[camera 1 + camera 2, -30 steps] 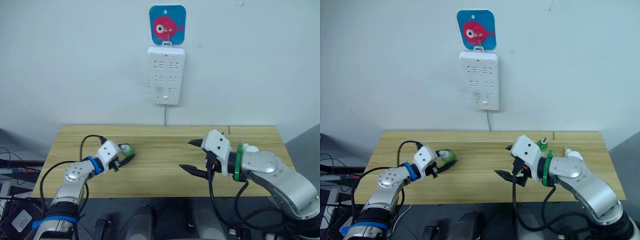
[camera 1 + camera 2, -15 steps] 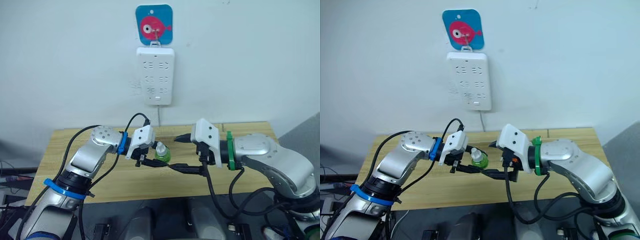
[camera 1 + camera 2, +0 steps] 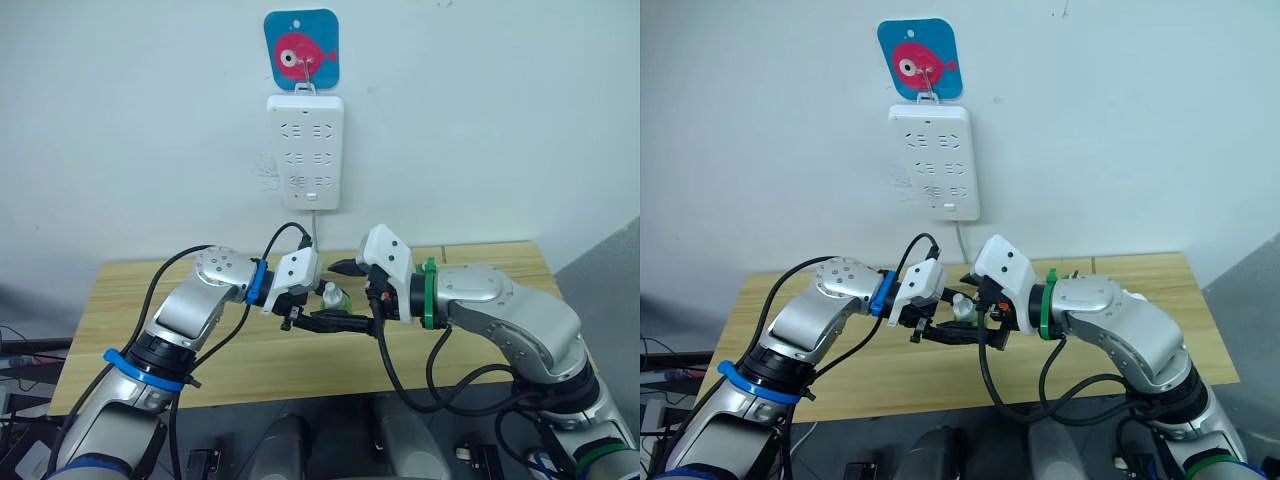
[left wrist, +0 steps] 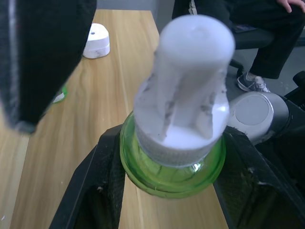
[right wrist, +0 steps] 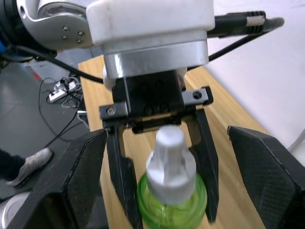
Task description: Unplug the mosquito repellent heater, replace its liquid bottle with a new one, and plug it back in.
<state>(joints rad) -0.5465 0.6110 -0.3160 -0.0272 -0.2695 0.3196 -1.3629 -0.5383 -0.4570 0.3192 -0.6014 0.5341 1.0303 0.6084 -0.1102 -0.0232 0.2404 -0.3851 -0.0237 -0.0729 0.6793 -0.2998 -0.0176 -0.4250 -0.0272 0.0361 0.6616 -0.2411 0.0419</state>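
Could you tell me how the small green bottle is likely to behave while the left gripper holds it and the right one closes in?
The green bottle looks rigid, so the left gripper, clamped on its round body, probably won't squash it. Its smooth, curved wall may twist or slip between the fingers. The ribbed white cap should offer the open right gripper better purchase.

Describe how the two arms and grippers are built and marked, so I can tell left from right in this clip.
Both arms are silver-grey metal with white wrist housings, black two-finger grippers and loose black cables. The left arm carries blue bands, one near the wrist and one further up. The right arm has a green band behind its wrist housing. The left gripper and right gripper look alike.
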